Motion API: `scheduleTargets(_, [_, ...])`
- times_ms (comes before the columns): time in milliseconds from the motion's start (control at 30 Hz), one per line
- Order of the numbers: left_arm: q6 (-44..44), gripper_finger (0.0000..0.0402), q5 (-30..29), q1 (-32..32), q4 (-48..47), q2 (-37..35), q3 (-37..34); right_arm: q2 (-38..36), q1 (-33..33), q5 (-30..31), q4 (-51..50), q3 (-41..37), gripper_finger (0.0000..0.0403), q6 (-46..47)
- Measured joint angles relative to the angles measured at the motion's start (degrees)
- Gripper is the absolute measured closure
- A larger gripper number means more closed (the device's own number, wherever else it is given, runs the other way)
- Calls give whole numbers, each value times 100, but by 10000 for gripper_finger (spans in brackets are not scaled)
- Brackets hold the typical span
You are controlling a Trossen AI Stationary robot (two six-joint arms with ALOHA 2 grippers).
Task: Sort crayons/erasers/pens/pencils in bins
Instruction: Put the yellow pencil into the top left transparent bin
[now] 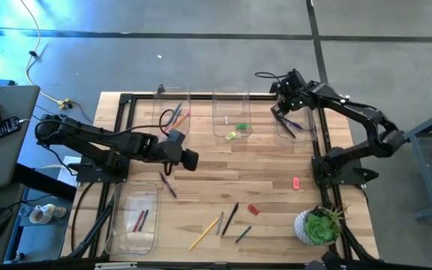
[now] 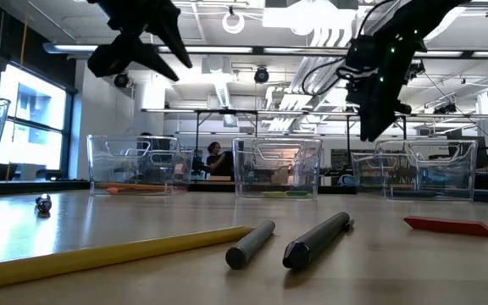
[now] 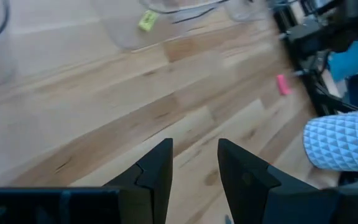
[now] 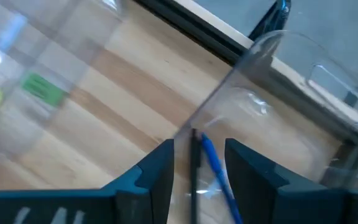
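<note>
**Clear bin under right gripper, pens inside**

Clear plastic bin (image 1: 297, 120) sits directly below the right gripper (image 1: 282, 112); its fingers (image 4: 157, 171) are spread, holding nothing. A blue pen (image 4: 219, 177) and a dark pen (image 4: 194, 168) lie in the bin between them. Left gripper (image 1: 190, 159) hovers over bare wood, fingers apart, empty; pink eraser (image 3: 282, 84) well ahead of it.

bins (image 1: 231, 112) wall the far edge; table (image 1: 223, 176) centre open.
</note>
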Motion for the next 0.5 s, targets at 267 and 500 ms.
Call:
scheduleTargets(267, [1209,287,129,-1,-681,-3,1004,-365,391,-200,-89,151,269,985])
scheduleTargets(500, [1901,287,127,-66,-1414,-7,1692,-425,1103,-71,-89,151,269,1761])
